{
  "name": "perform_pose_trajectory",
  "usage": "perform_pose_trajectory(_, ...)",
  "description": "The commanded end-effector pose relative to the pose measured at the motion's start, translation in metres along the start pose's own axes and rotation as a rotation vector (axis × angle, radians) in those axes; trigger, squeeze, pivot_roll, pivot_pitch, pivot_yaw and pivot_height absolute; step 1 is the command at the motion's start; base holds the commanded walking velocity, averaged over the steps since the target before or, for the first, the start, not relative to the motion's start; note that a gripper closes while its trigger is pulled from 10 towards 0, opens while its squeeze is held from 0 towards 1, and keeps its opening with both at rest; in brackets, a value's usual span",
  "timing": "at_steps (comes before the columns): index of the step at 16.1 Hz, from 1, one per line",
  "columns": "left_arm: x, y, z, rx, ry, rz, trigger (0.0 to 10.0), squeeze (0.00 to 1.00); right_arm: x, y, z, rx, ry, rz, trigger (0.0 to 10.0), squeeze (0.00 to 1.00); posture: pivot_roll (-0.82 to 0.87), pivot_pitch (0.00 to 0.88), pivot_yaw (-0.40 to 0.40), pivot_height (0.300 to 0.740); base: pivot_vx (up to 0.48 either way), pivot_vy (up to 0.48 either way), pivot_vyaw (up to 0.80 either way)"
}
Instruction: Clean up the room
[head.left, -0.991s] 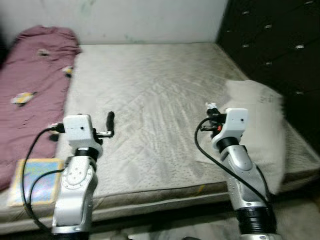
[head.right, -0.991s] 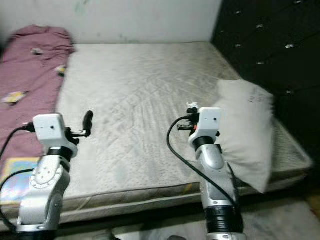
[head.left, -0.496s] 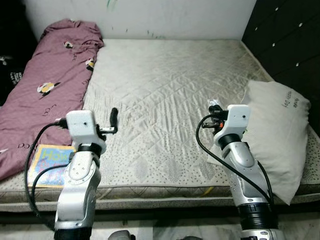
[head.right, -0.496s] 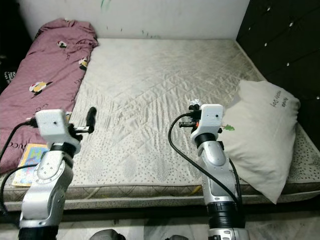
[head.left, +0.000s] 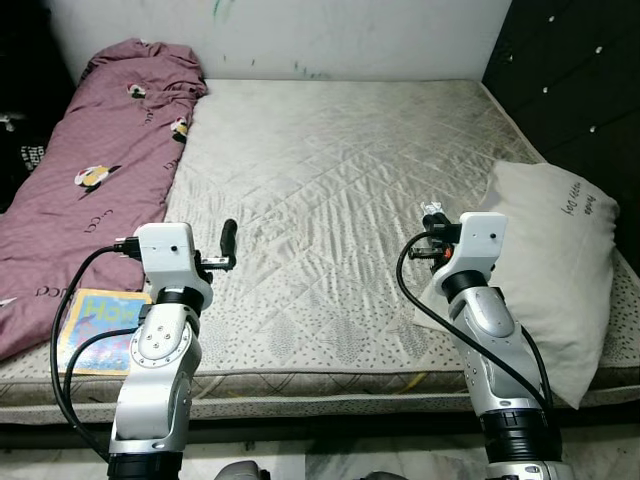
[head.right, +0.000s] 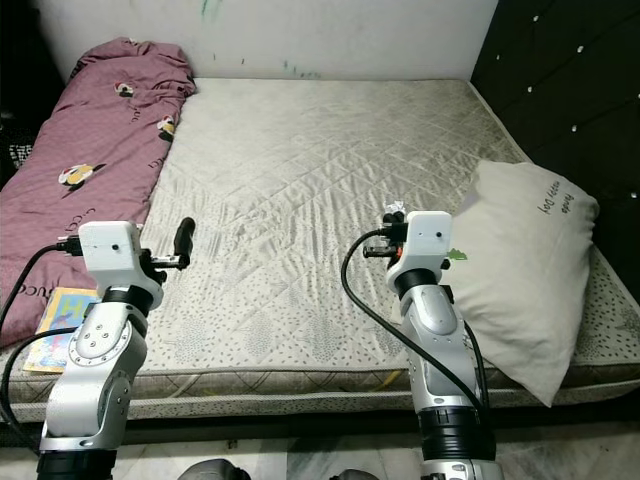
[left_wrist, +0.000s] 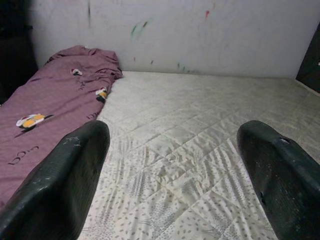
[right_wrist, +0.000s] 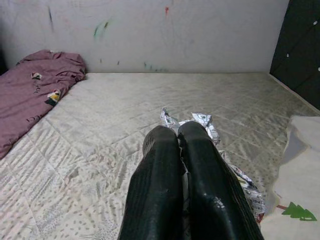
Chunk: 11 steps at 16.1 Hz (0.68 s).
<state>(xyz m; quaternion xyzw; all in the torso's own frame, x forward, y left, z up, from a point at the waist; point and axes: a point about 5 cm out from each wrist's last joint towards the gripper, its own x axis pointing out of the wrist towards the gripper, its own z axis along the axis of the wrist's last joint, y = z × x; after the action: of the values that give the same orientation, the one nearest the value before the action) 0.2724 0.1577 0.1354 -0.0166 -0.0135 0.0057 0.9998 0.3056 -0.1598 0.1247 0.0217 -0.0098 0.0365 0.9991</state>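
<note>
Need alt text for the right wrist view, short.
The right gripper is shut on a crumpled printed wrapper above a bare quilted mattress. A maroon blanket lies along one side, a white pillow at the other, with a marked white wall behind.

The whole view now sits steady and sharp over the bed (head.left: 330, 170), so the camera, not the things, seems to move. The right end effector (head.right: 392, 216) sits at about the same height in view.
</note>
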Motion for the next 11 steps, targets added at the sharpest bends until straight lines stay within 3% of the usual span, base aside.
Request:
perform_pose_trajectory(1,0.0004,-0.0032,0.0003,0.006,-0.004,-0.009,10.0,0.00,0.0022,0.0016,0.0082,-0.013,-0.024,0.011,10.0,0.00,0.03,0.006,-0.018,0.740,0.000,0.000,0.00)
perform_pose_trajectory(3,0.0006,-0.0076,-0.0003,-0.013,0.003,-0.023,10.0,0.00,-0.0007,-0.0007,0.0045,-0.021,-0.013,0.014,10.0,0.00,0.02,0.008,-0.011,0.740,0.000,0.000,0.00)
perform_pose_trajectory(5,-0.0019,-0.0076,-0.0030,-0.011,0.014,-0.036,10.0,0.00,-0.0031,-0.0019,0.0031,-0.016,-0.008,-0.004,10.0,0.00,0.01,0.008,-0.005,0.740,0.000,0.319,0.00)
perform_pose_trajectory(11,-0.0013,-0.0124,-0.0004,-0.038,0.003,-0.073,10.0,0.00,-0.0004,0.0025,0.0041,-0.007,-0.016,-0.006,10.0,0.00,0.01,0.024,-0.005,0.740,0.000,0.480,0.00)
